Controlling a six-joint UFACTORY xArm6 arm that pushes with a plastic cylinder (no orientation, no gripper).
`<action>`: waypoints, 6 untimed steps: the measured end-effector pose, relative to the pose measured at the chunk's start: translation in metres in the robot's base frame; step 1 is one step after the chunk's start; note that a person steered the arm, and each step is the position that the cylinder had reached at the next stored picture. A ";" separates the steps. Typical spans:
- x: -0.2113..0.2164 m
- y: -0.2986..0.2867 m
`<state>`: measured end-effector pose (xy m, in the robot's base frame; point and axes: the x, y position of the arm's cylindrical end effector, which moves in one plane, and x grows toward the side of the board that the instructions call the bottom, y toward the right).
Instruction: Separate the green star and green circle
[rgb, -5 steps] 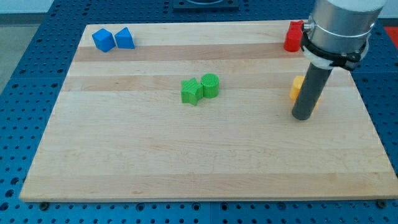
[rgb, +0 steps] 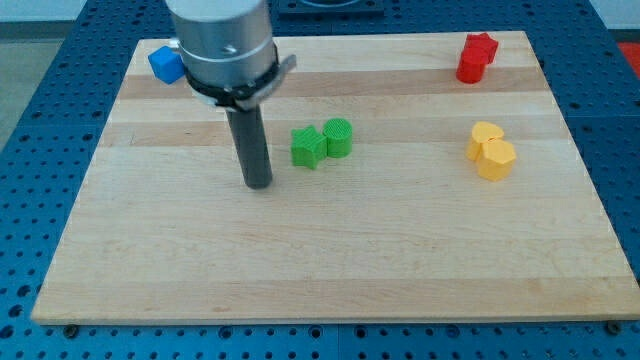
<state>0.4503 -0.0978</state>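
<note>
The green star (rgb: 308, 147) and the green circle (rgb: 338, 137) sit touching each other near the board's middle, star on the left, circle on the right and slightly higher. My tip (rgb: 259, 184) rests on the board to the left of the green star and a little below it, with a small gap between them. The rod rises from the tip toward the view's top left.
A blue block (rgb: 163, 64) shows at the top left, partly hidden by the arm. Two red blocks (rgb: 475, 56) sit at the top right. Two yellow blocks (rgb: 491, 151) sit touching at the right. The wooden board (rgb: 330, 260) lies on a blue perforated table.
My tip has moved from the right side, beside the yellow blocks, across to the left of the green star. The arm now hides one blue block. No block has moved.
</note>
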 end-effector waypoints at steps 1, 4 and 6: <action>-0.042 -0.003; -0.032 0.057; -0.009 0.102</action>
